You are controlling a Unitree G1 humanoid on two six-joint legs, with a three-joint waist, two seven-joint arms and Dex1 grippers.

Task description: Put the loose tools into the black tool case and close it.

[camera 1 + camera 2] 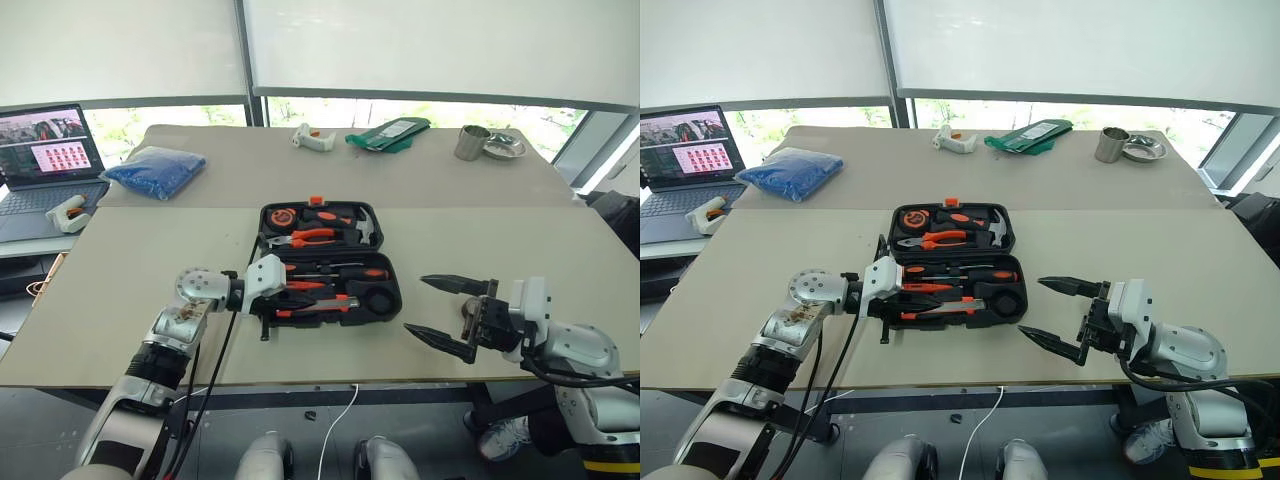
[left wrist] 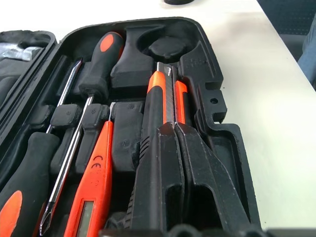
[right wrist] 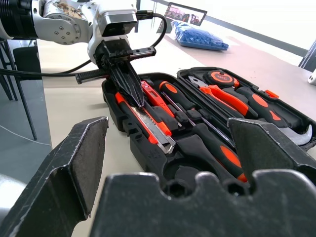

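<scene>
Status: black tool case (image 1: pixel 330 262) lies open flat on the surface (image 1: pixel 150 290), lid half on the far side, tray half nearest the robot.

Done, as far as visible:
- Two screwdrivers with black-and-orange handles (image 2: pixel 98 64) sit in the tray slots, shafts along the moulding.
- Slim orange screwdriver (image 2: pixel 96 182) is in the tray next to them.
- Utility knife (image 2: pixel 165 98) lies in its slot along the tray's near edge.
- Pliers (image 1: pixel 305 238) and hammer (image 1: pixel 362 228) sit in the lid half; not our concern.

Pincers:
- Left pincer (image 3: pixel 129 89) is pressed together, tips resting on or just above the knife's handle end at the tray's left corner. Looks like it is pushing the knife down to seat it, not carrying it; contact can't be confirmed.
- Right pincer (image 1: pixel 448 318) is spread wide and empty, hovering just beside the case's right edge, well off the tools.

Left:
- Small grey roll: round recess (image 2: pixel 168 47) at the tray's right end looks empty in the left wrist view; can't spot the roll on the surface near the case.
- Confirm knife sits flush.
- Fold lid over and snap the orange latch (image 1: pixel 316 201).

Judgement: loading nearly finished, closing not started.
</scene>
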